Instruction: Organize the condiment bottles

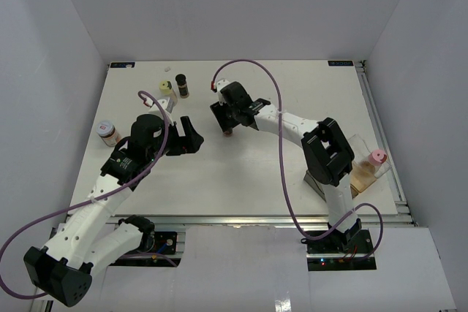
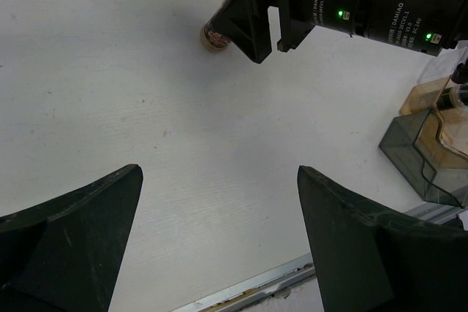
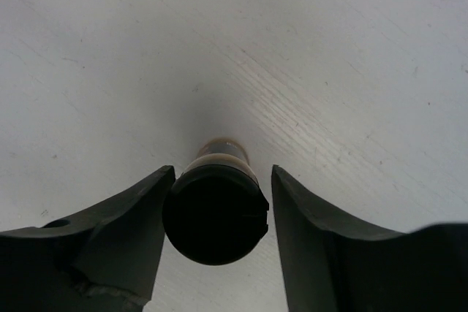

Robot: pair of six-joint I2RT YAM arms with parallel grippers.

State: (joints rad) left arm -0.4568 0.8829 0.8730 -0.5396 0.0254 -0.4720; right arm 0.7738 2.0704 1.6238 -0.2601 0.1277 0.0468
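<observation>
Tabletop [image 1: 256, 180] holds one white-lidded [image 1: 107, 131] [image 1: 377, 157], one yellow-lidded [image 1: 166, 87], two dark jars [image 1: 181, 84] [image 3: 216, 213].

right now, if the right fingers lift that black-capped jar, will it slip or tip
Likely rigid: the black-capped jar looks like a hard cylinder. Its round cap gives the right fingers narrow contact, so it may twist or slip. It stands tall and narrow on the table, so an off-centre nudge could tip it.
</observation>
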